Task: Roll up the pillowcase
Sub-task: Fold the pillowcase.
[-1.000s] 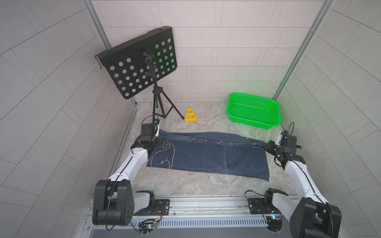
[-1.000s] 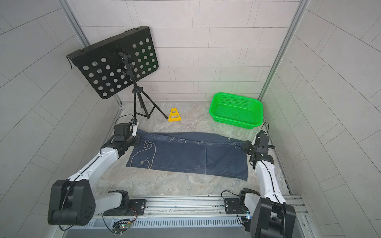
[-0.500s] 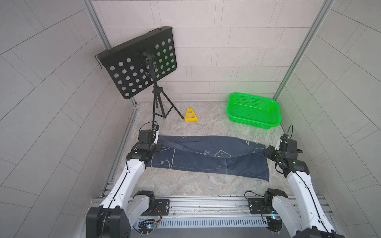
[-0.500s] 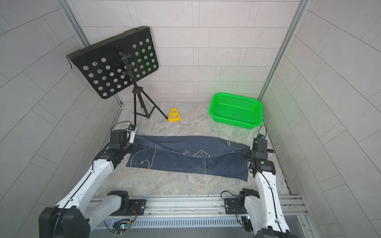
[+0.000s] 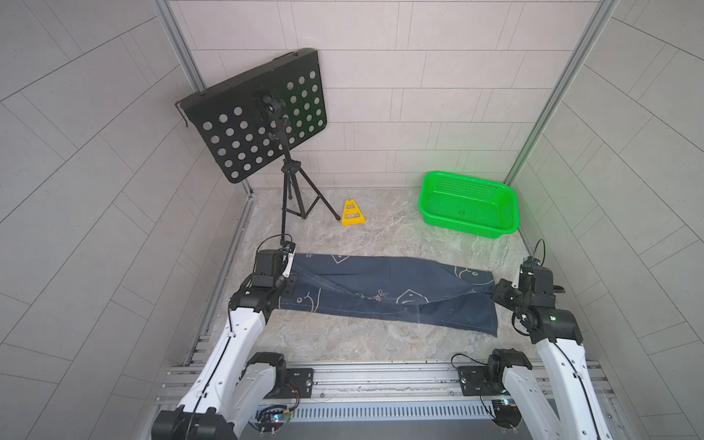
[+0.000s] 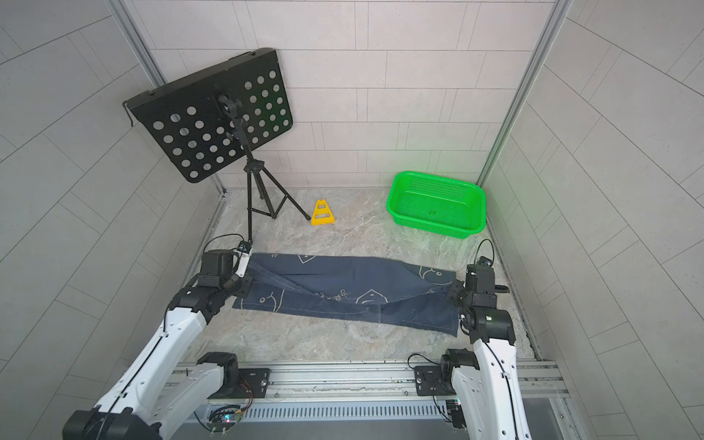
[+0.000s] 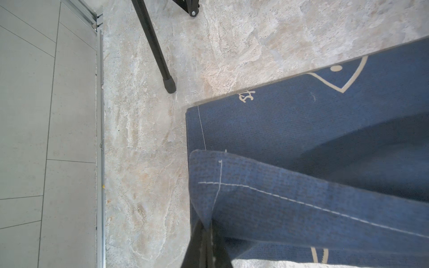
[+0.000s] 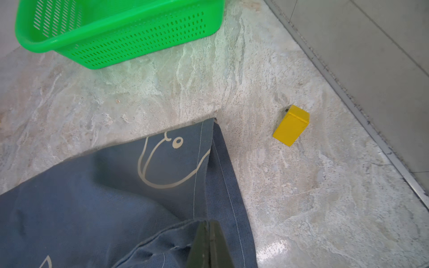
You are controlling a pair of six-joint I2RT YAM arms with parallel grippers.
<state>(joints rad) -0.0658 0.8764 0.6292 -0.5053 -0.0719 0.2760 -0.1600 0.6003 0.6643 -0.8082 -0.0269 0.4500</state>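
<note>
Across the lower middle of both top views the pillowcase (image 5: 384,284) (image 6: 343,278) lies on the marble table (image 5: 343,343), one edge raised and sagging between the arms. The left gripper (image 7: 205,228) pinches its left corner and the right gripper (image 8: 210,226) its right edge, jaws closed on cloth. Higher up sit a yellow wedge (image 5: 352,213), a green basket (image 5: 464,224) at right and a black music stand (image 5: 247,89) at upper left.

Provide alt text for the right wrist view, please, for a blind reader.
The right gripper, jaws shut, pinches a lifted edge of the dark navy denim-like pillowcase with pale whale outlines, on a marbled tabletop. A green perforated plastic basket stands beyond it; a small yellow block lies apart from the cloth.
</note>
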